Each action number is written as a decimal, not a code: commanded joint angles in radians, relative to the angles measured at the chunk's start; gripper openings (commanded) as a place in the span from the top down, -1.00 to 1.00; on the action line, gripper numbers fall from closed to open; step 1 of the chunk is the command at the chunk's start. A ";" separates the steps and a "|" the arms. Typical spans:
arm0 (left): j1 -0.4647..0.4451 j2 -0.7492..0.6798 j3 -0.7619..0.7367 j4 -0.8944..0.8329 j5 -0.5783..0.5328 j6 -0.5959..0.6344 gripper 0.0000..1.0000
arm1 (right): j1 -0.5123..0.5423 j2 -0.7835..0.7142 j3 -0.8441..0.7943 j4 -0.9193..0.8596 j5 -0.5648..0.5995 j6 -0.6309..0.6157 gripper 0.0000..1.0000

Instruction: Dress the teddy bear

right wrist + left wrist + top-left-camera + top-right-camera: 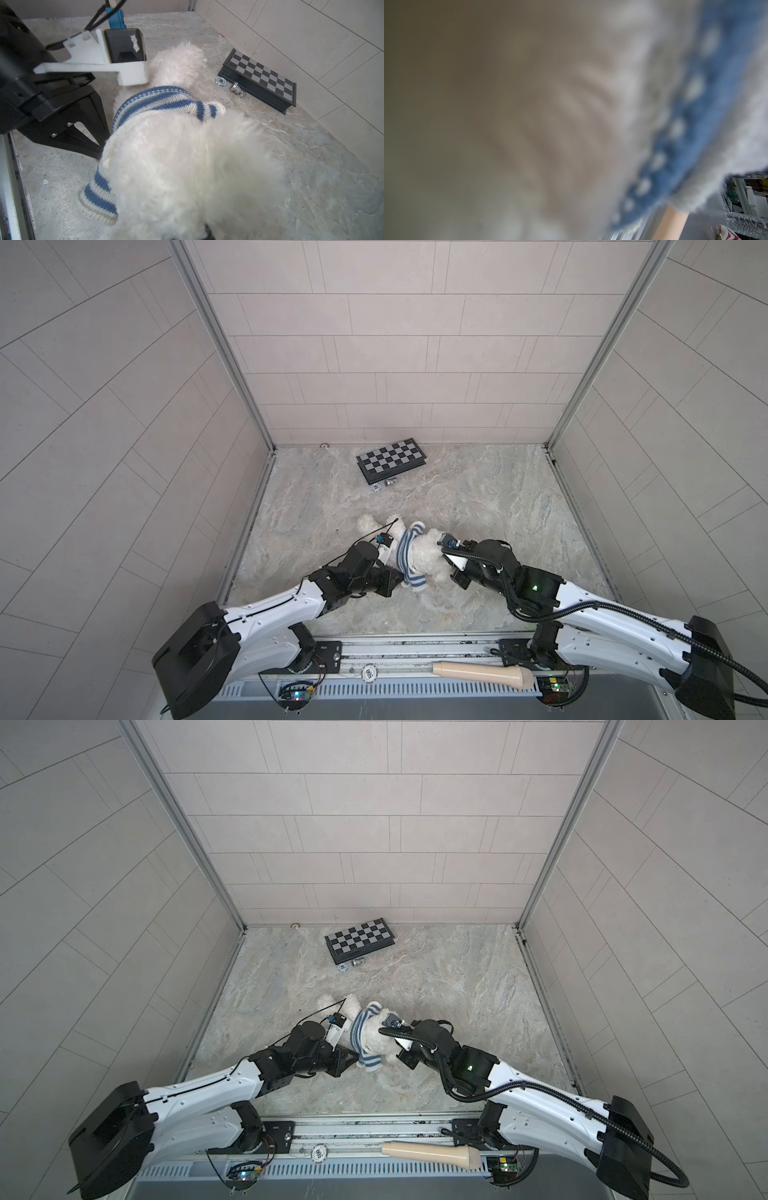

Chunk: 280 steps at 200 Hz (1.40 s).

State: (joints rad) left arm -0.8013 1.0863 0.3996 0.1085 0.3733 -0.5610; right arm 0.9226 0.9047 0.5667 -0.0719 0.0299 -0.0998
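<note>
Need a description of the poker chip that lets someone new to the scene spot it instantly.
Look to the back wall; a folded black-and-grey chessboard lies just in front of it. Two small things sit at the board's near edge: the poker chip is the flat round blue-and-white disc marked 10, left of the silver chess piece in both top views.

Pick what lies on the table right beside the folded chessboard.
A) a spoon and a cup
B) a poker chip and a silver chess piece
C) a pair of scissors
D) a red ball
B: a blue-and-white poker chip and a silver chess piece lie next to the chessboard.
</note>
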 commanded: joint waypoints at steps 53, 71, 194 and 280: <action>-0.041 0.088 -0.085 0.236 -0.133 0.014 1.00 | 0.006 -0.071 -0.053 0.177 0.026 0.148 1.00; -0.046 0.153 -0.095 0.238 -0.140 0.028 1.00 | 0.007 -0.060 -0.061 0.192 0.043 0.175 1.00; -0.059 -0.137 -0.065 0.051 -0.223 0.087 0.49 | 0.082 -0.210 -0.183 0.253 -0.108 -0.061 1.00; -0.060 -0.405 0.217 -0.440 -0.201 0.149 -0.28 | 0.083 -0.217 -0.183 0.238 -0.031 -0.334 1.00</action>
State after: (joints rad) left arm -0.8581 0.7155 0.5076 -0.1741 0.1707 -0.4358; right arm 0.9970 0.6991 0.3828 0.1066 -0.0132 -0.3061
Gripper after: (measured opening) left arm 0.633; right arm 0.097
